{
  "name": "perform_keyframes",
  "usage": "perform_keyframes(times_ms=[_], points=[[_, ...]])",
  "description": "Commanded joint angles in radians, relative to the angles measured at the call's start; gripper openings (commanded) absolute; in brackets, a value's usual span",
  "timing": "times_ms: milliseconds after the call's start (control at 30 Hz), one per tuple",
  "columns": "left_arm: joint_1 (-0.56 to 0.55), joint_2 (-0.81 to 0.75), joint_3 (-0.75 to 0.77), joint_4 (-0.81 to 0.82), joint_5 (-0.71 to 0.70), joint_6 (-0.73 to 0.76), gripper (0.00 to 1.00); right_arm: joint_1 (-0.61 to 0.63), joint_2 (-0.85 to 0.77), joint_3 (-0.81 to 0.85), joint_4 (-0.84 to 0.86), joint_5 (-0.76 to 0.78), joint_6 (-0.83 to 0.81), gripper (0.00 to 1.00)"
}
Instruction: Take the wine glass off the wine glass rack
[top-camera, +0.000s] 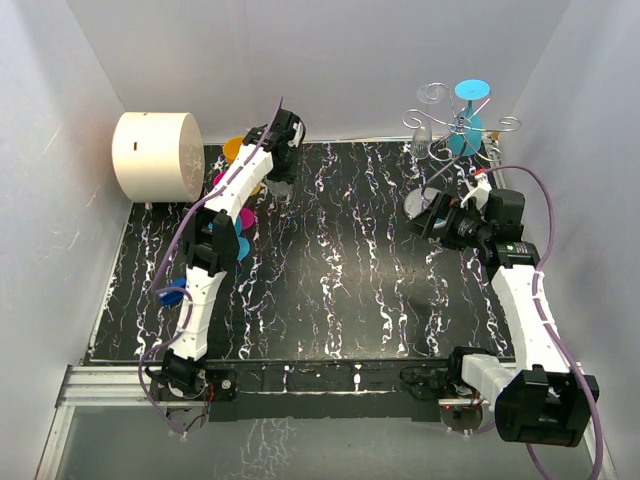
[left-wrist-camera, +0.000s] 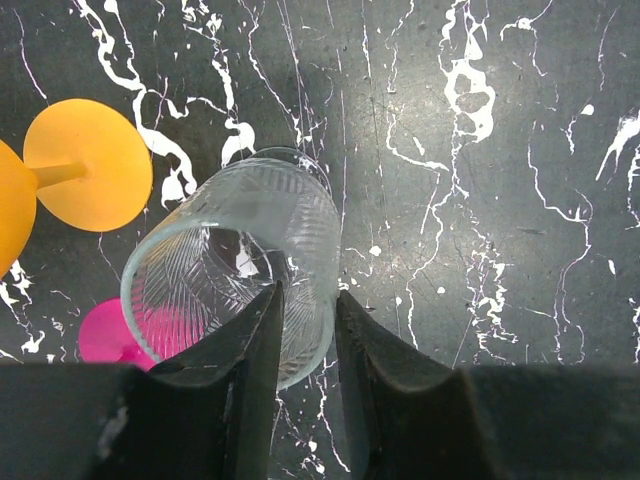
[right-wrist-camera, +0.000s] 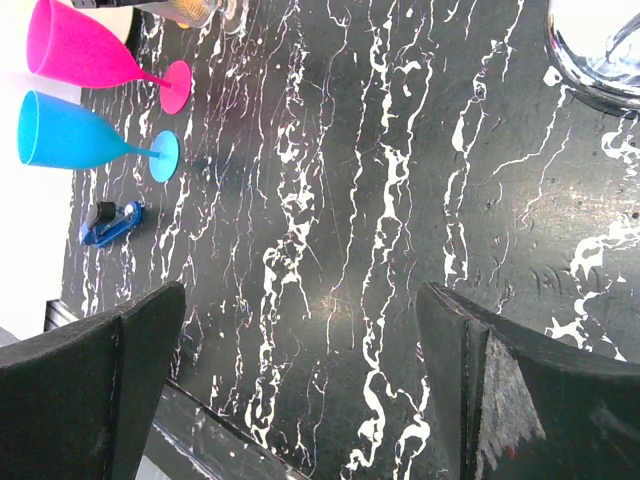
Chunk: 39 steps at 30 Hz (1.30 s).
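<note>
Wine glass rack (top-camera: 430, 125) stands at the table's (top-camera: 350, 280) far right corner, and the blue wine glass (top-camera: 466, 132) hangs upside down from its arms. The step in hand looks like the approach: the right pincer (right-wrist-camera: 300, 310) gapes wide and empty, above the rack's base. Next it likely must rise, close on the stem and slide the foot free. The left pincer (left-wrist-camera: 305, 300) is opening around a clear tumbler's (left-wrist-camera: 240, 270) wall.
</note>
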Motion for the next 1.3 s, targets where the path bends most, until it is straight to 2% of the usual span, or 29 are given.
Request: perform_keyframes(times_ms=[0,167,467,567,667,867,1100,1267], points=[[0.007,-0.067,0.059,-0.024,0.025,0.008,0.30,0.003,-0.044,0.065,-0.020,0.021,-0.017,0.98],[0.007,-0.125,0.052,-0.016,0.062,0.012,0.44,0.003,-0.100,0.093,-0.116,0.138,-0.072,0.98],[0.007,-0.309,0.002,-0.030,0.219,-0.023,0.59,0.004,-0.183,0.192,-0.269,0.271,-0.100,0.98],[0.007,-0.454,-0.148,0.021,0.316,-0.048,0.64,0.004,-0.198,0.253,-0.283,0.285,-0.092,0.98],[0.006,-0.657,-0.365,0.133,0.428,-0.080,0.68,0.011,-0.173,0.357,-0.301,0.306,-0.094,0.98],[0.007,-0.997,-0.763,0.314,0.628,-0.170,0.77,0.032,-0.039,0.647,-0.310,0.379,-0.106,0.98],[0.007,-1.255,-1.013,0.346,0.690,-0.216,0.83,0.039,0.240,1.009,-0.340,0.453,-0.117,0.98],[0.006,-1.358,-1.127,0.357,0.710,-0.249,0.85,0.040,0.418,1.180,-0.306,0.357,-0.105,0.98]])
